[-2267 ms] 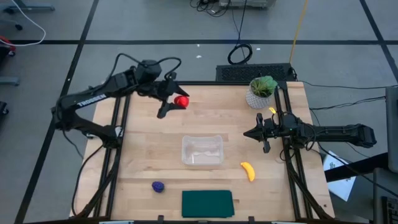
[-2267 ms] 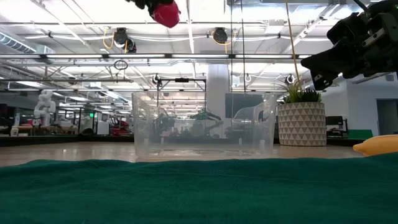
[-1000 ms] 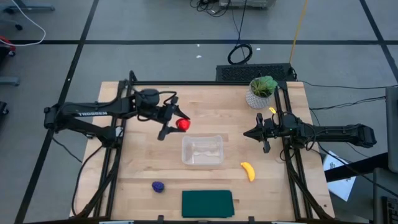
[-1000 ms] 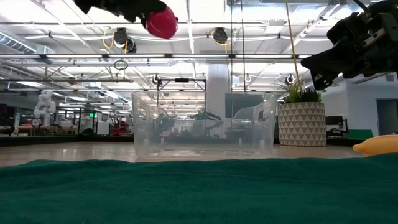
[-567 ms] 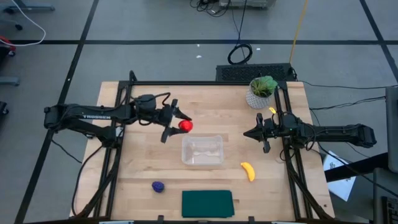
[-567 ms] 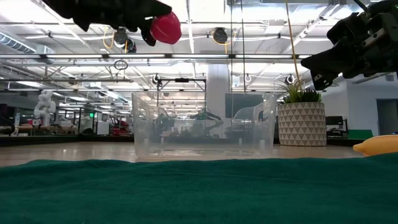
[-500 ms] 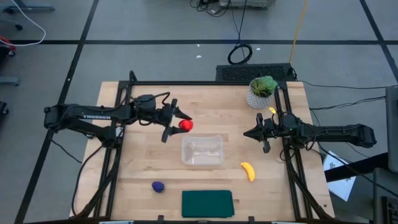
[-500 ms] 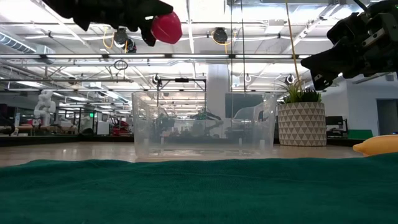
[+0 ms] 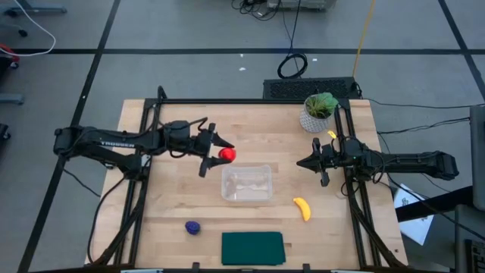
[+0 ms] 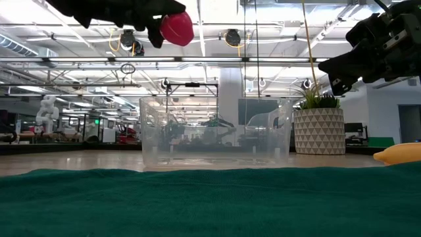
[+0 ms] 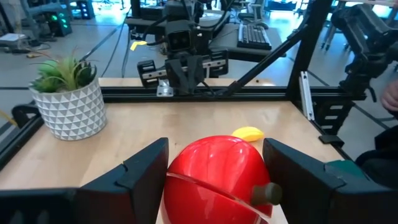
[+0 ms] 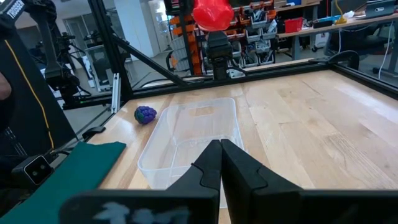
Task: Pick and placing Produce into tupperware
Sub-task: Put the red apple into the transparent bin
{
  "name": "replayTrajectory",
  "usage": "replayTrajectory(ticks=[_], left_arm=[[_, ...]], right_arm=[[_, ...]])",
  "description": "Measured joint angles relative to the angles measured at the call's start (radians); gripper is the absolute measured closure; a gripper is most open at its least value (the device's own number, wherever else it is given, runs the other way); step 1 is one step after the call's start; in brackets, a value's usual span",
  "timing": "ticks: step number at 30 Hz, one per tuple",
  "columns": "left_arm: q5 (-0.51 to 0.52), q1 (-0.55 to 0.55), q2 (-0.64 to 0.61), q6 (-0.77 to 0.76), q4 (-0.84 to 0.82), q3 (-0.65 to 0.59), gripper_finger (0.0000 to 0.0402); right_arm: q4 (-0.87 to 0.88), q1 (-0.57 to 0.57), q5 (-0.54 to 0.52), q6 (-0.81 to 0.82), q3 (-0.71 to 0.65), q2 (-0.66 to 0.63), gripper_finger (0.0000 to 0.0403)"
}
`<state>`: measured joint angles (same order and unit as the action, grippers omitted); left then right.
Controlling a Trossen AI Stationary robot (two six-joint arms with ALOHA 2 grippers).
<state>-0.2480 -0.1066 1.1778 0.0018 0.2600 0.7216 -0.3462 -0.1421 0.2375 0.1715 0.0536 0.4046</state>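
Your left gripper [image 9: 213,154] clamped the red round piece [image 9: 226,154] in the air, off the clear tub's [image 9: 246,183] 10 o'clock corner. Your right gripper [image 9: 301,163] waited at the tub's 3 o'clock, jaws closed on nothing. On the pale wood table [image 9: 167,205]: banana [image 9: 302,208] at the tub's 4 o'clock, purple lump [image 9: 192,227] at 7, green mat [image 9: 252,248] at 6, potted plant [image 9: 318,111] at 1. Behind: an open workshop with ceiling lights.

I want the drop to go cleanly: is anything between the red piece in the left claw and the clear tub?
Nothing visible. The left claw holds the red piece in the air just beyond the tub, whose top is open and which holds nothing. The purple lump and banana lie off that path.
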Motion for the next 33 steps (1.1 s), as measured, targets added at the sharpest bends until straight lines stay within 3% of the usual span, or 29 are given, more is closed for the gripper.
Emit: replayTrajectory(ticks=[8,21,33], left_arm=[[0.121,0.069,0.025,-0.014,0.021,0.000,0.0149],[0.128,0.109,0.177,-0.049,0.162,-0.001,0.0149],[0.170,0.098,0.177,-0.114,0.180,0.023,0.0149]], right_arm=[[0.000,0.000,0.000,0.000,0.000,0.000,0.0403],[0.000,0.000,0.000,0.000,0.000,0.000,0.0403],[0.000,0.000,0.000,0.000,0.000,0.000,0.0403]])
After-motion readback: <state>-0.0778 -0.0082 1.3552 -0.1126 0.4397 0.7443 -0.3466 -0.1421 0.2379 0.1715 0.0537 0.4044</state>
